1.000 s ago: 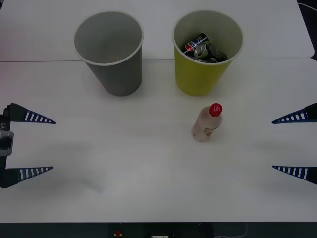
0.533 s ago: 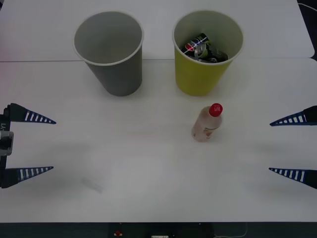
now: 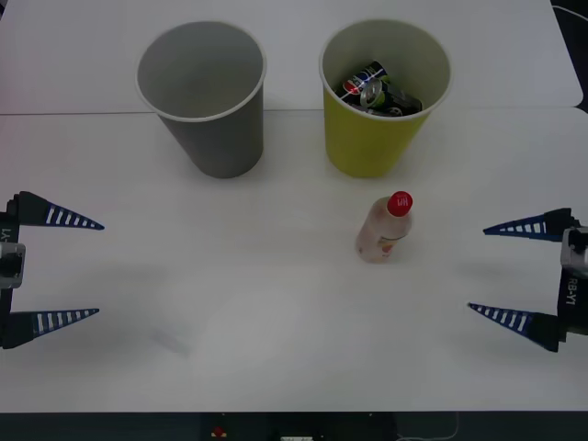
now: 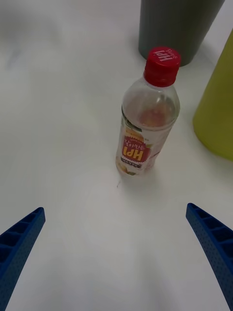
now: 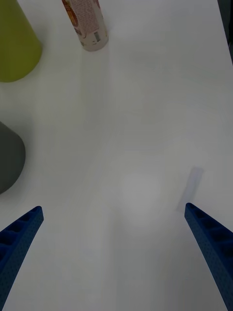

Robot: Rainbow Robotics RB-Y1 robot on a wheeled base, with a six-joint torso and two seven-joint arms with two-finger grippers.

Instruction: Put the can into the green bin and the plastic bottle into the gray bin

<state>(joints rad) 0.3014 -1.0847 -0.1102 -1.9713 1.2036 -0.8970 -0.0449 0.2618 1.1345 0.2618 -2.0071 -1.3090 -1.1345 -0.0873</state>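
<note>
Blue-fingered right pincer [image 3: 501, 272], spread wide and empty, has advanced toward the plastic bottle [image 3: 383, 229].

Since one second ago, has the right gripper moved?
Yes. The right gripper, fingers open, has moved inward over the table toward the standing plastic bottle, which has not shifted.

Clear glossy plastic bottle [image 4: 145, 126], matt table [image 3: 276, 312]
</note>
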